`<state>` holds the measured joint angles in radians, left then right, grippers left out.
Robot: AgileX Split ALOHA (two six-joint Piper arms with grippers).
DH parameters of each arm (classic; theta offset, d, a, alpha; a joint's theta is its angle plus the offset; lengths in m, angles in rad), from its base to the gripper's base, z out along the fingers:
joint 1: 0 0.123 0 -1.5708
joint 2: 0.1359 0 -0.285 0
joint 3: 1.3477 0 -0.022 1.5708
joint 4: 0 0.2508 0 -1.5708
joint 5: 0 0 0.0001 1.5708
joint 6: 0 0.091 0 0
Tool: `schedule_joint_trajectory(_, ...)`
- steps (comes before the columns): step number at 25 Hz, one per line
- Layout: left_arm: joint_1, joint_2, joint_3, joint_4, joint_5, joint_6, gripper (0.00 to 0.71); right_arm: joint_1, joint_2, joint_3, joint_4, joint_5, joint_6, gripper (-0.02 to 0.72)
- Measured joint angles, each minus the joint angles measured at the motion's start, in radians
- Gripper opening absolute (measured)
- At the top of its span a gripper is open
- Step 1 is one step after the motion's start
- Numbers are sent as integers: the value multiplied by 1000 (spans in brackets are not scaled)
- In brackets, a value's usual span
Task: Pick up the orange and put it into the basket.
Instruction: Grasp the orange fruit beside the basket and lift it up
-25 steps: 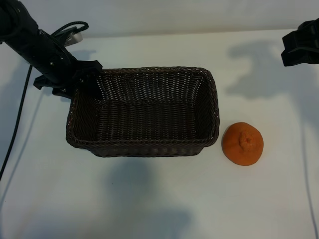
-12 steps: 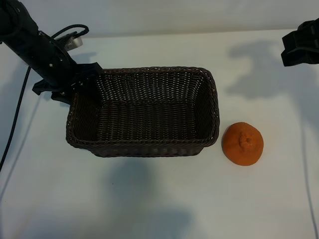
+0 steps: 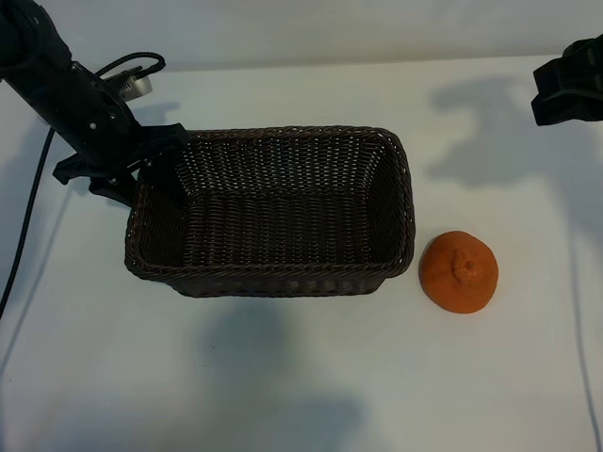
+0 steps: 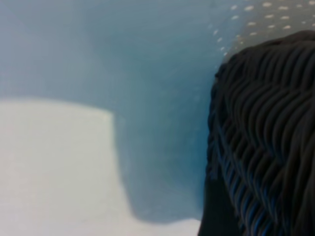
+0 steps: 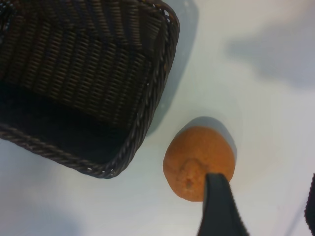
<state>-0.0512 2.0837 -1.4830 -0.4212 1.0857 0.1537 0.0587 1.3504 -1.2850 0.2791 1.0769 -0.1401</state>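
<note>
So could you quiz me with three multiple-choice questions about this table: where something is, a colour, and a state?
1. Where is the orange?
A. on the table, beside the basket's right end
B. inside the basket
C. in a gripper

2. What colour is the basket?
A. white
B. dark brown
C. green

3. What is in the basket?
A. the orange
B. a cloth
C. nothing

Answers: 1 A, the fruit sits on the white table just off the rim. 2 B, the wicker is dark brown. 3 C, only bare weave shows inside.
</note>
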Motion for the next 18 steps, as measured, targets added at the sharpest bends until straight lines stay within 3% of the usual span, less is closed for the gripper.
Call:
schedule_joint_trajectory(11, 3, -83, -39, 51, 77, -3, 498, 0, 0, 0, 0, 0, 0, 421)
schedule_joint_trajectory(18, 6, -254, -46, 93, 90, -21, 498, 0, 0, 0, 0, 0, 0, 421)
